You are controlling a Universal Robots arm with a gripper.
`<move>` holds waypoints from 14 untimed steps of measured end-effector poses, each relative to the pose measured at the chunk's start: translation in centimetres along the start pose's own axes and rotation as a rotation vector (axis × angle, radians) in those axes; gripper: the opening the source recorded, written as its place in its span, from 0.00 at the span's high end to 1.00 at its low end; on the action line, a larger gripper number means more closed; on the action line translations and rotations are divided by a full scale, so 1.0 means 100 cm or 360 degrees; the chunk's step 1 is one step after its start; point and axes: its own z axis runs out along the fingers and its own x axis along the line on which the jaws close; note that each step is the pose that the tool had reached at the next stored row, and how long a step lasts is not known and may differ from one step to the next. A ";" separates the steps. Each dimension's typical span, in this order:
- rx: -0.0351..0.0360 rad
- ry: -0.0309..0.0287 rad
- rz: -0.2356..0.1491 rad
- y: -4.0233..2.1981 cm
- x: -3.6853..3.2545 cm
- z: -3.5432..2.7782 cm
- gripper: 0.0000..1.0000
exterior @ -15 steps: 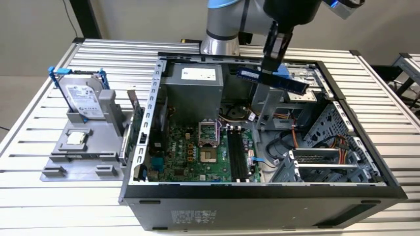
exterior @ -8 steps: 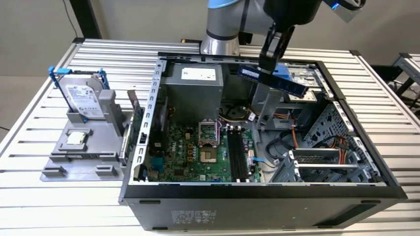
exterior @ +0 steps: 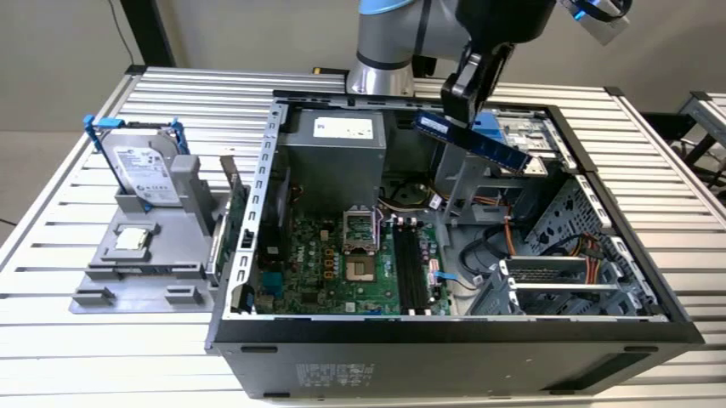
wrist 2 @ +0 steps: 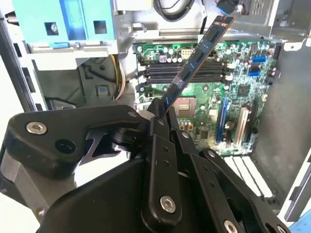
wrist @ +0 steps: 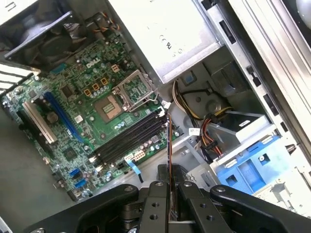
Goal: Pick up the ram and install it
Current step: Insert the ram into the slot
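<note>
Black gripper (wrist 2: 163,110) is pinching the middle part of the long, thin, dark bluish-green ram stick (wrist 2: 197,53), holding it tilted in the air. Further down, long black slots (wrist 2: 155,73) are running side by side across the flat green motherboard (wrist 2: 209,104), lying inside the open dark metal computer case (exterior: 454,331).

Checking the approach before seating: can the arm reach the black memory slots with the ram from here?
Probably yes. The tool grips the ram above the open case, and the memory slots lie bare on the motherboard, with cables off to one side.
</note>
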 end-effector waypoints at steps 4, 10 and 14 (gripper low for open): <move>0.0003 -0.00014 0.0106 0.0000 0.0000 0.0000 1.00; 0.0006 -0.00035 0.0266 0.0000 0.0000 0.0000 1.00; 0.0009 -0.00048 0.0372 0.0000 0.0000 0.0000 1.00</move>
